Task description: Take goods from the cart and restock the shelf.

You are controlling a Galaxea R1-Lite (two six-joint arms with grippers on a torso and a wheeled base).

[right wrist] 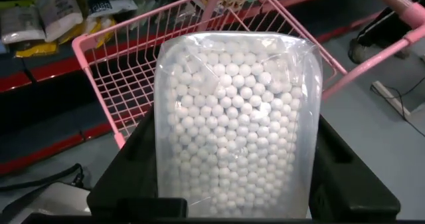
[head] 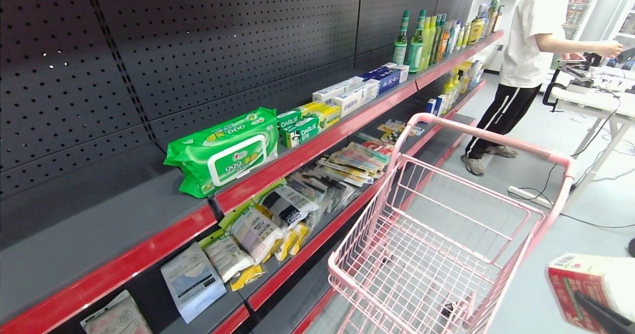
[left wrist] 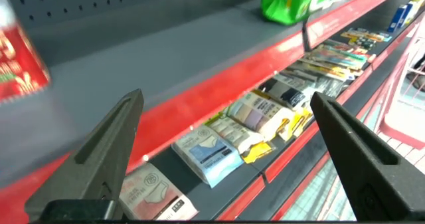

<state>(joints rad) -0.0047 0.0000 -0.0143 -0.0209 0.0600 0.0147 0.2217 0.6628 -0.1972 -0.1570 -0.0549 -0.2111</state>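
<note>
Right gripper (right wrist: pixel 240 181) clamps pack (right wrist: pixel 238 117) (dotted wrap) beside pink cart (head: pixel 496 141).

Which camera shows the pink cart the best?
The head view: the pink cart shows almost whole there, with its handle, rim and wire basket. In the right wrist view the cart is partly hidden behind the held pack. The left wrist view catches just a pink sliver of it at the edge.

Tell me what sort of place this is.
Probably a shop aisle, maybe a mock one: red-edged shelf with pegboard back, stocked with wet wipes, toothpaste boxes and bottles, and a pink shopping cart beside it.
</note>
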